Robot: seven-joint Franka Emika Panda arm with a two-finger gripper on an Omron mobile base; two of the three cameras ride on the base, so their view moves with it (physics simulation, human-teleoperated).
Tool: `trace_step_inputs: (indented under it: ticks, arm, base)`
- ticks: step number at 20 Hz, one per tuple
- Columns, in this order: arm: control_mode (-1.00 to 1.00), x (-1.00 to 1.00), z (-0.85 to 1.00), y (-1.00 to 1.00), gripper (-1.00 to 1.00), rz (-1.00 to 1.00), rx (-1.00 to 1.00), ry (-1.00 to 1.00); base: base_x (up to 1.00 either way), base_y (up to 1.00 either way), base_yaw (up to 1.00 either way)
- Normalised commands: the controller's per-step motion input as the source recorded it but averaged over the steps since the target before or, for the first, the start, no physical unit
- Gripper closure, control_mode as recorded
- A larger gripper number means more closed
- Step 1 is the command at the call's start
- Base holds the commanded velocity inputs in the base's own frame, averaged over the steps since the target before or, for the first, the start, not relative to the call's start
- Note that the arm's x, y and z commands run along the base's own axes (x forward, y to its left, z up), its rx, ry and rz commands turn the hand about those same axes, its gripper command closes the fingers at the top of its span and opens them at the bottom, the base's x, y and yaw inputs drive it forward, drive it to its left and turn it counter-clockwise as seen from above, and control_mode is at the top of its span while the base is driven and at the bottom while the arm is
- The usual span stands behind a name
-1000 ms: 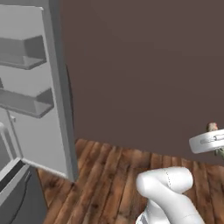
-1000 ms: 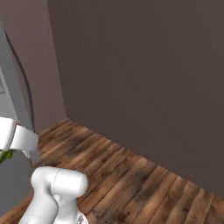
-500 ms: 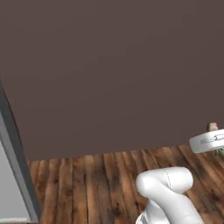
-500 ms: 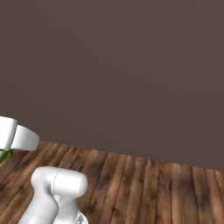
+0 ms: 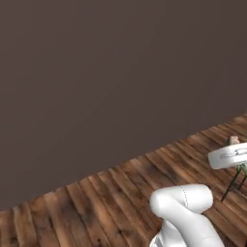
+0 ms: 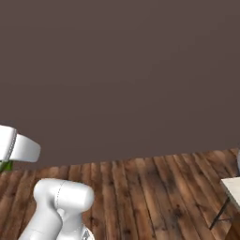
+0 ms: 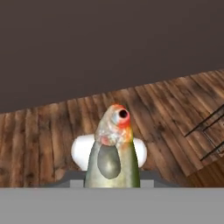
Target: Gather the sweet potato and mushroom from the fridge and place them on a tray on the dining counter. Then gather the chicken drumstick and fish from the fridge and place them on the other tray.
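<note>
While the base faces a bare wall: no fridge or dining counter ahead, so this looks like transit
Fish (image 7: 113, 151): stands head-up out of the gripper (image 7: 112, 183), carried clear above the wood floor (image 7: 43, 131), probably for the tray
Jaws: narrowed onto the fish's body, fingertips hidden behind it

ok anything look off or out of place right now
Nothing stands out. In the hand view the fish sits in the gripper, head pointing away over the wood floor, with nothing dropped or spilled there. The base views show a plain dark wall and intact floorboards.
</note>
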Motion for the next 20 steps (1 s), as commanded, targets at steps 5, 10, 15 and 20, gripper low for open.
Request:
trace_step_inputs:
  ticks: [5,10,15,20]
  arm:
    - [1.0,0.0,0.0,0.0,1.0,0.0,0.0,0.0]
    - [1.0,0.0,0.0,0.0,1.0,0.0,0.0,0.0]
    - [1.0,0.0,0.0,0.0,1.0,0.0,0.0,0.0]
    - [1.0,0.0,0.0,0.0,1.0,0.0,0.0,0.0]
  base:
    - [0.5,0.08,-0.59]
    - [0.65,0.3,-0.57]
    - [0.75,0.36,-0.55]
    - [0.76,0.35,-0.55]
